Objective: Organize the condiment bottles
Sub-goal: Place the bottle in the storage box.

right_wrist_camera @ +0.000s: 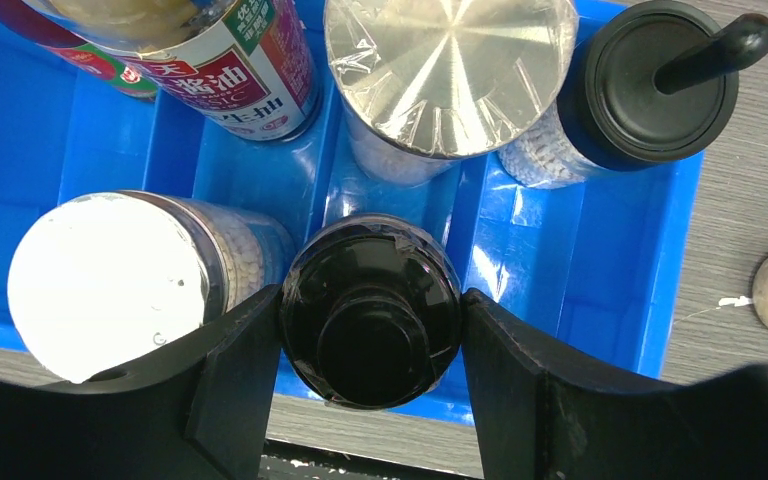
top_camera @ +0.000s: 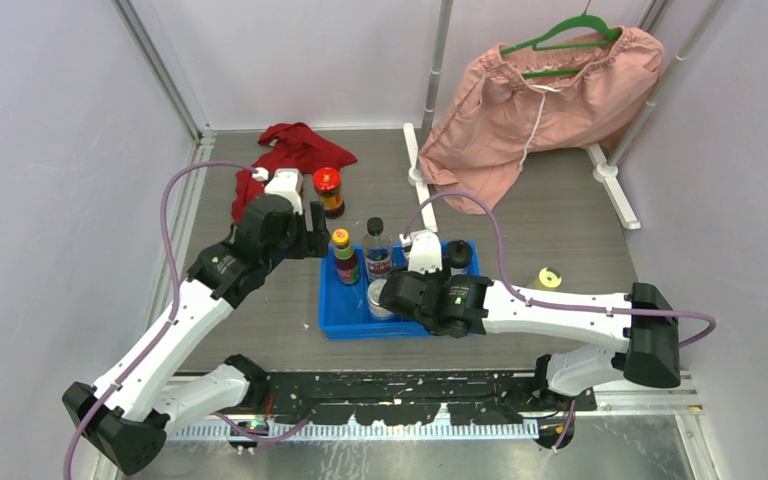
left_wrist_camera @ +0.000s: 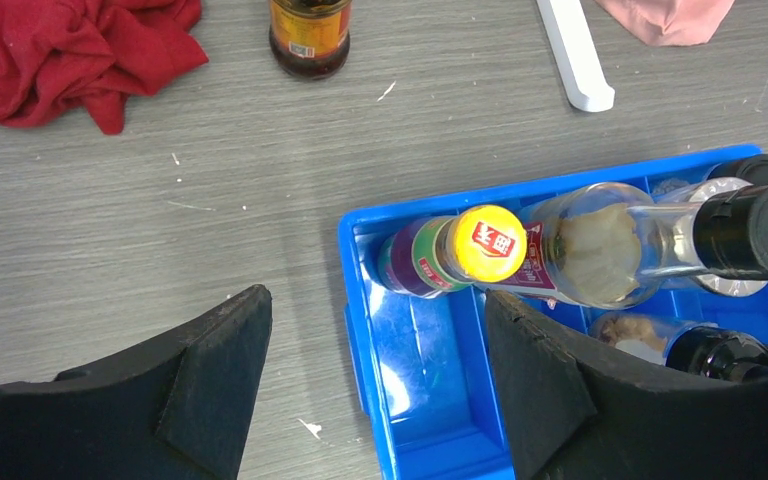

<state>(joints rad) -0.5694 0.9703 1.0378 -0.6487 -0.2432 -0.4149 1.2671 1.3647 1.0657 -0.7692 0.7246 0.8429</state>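
We found the right claw (right_wrist_camera: 370, 335) clamped on a black-capped dark bottle (right_wrist_camera: 370, 300), one finger pressed to each side, at the near wall of the blue tray (top_camera: 338, 322). Inside the tray, a silver-lidded jar (right_wrist_camera: 450, 70) stood just beyond the held bottle. A white-lidded jar (right_wrist_camera: 110, 275) stood beside it toward the tray's left end, and a black-topped jar (right_wrist_camera: 645, 90) filled the far right corner. A yellow-capped bottle (left_wrist_camera: 465, 250) and a clear bottle (left_wrist_camera: 600, 245) (black cap) stood side by side at the tray's far left corner. The left claw (left_wrist_camera: 372, 320) hung over the tray's left wall, its fingers spread wide with nothing between them. A red-capped jar (top_camera: 328, 190) stood on the surface (top_camera: 560, 220) outside the tray, beyond its far left corner, near a red cloth (top_camera: 295, 150).
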